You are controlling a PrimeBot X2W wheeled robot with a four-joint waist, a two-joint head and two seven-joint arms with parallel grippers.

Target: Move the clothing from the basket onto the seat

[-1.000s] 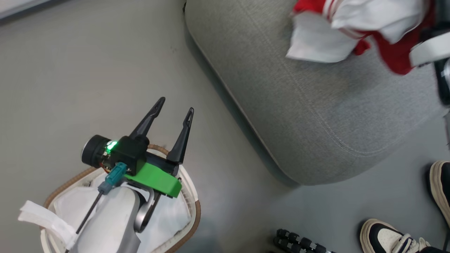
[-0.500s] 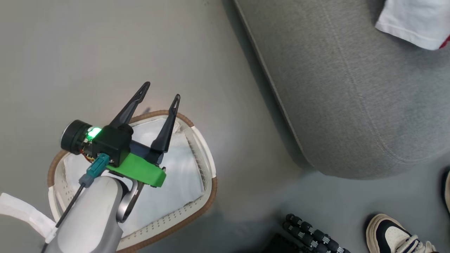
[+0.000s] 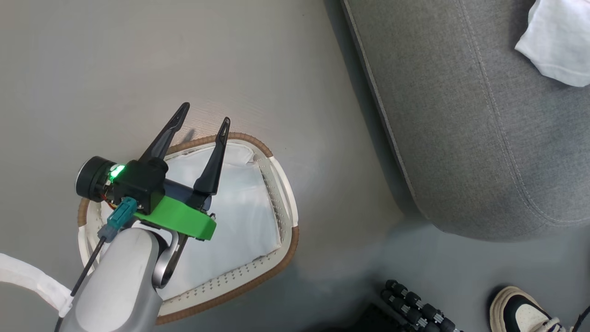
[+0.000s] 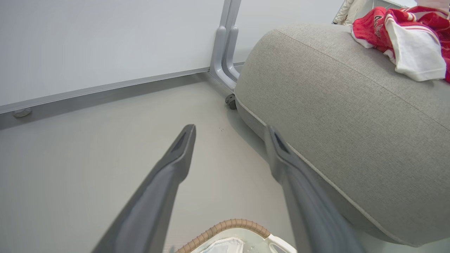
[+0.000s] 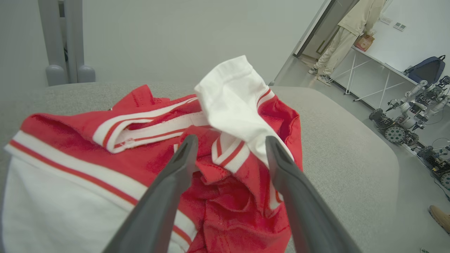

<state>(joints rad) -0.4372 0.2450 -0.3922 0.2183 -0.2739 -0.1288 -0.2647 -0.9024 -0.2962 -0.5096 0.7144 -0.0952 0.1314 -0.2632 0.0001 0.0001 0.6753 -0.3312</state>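
Observation:
The white perforated basket (image 3: 282,203) with its brown woven rim stands on the floor at the lower left, and in it I see just the flat white liner sheet (image 3: 239,216). My left gripper (image 3: 205,114) hovers open over the basket's far rim (image 4: 228,225), nothing between its fingers (image 4: 175,165). The grey seat (image 3: 461,115) fills the right side. A white garment (image 3: 557,41) lies on it at the upper right. In the right wrist view my right gripper (image 5: 231,140) stands open just over the red jerseys (image 5: 228,196) heaped on the seat (image 5: 344,140).
A person's shoe (image 3: 521,313) and a black ribbed part (image 3: 415,309) sit at the bottom right of the floor. A grey post (image 4: 225,52) and a small caster (image 4: 231,101) stand by the seat's far corner. Another person (image 5: 348,31) and parked robots (image 5: 404,123) are far off.
The head camera has swung left: the basket now shows almost whole and the red jerseys and right arm have slid out at the upper right. My left gripper stays open.

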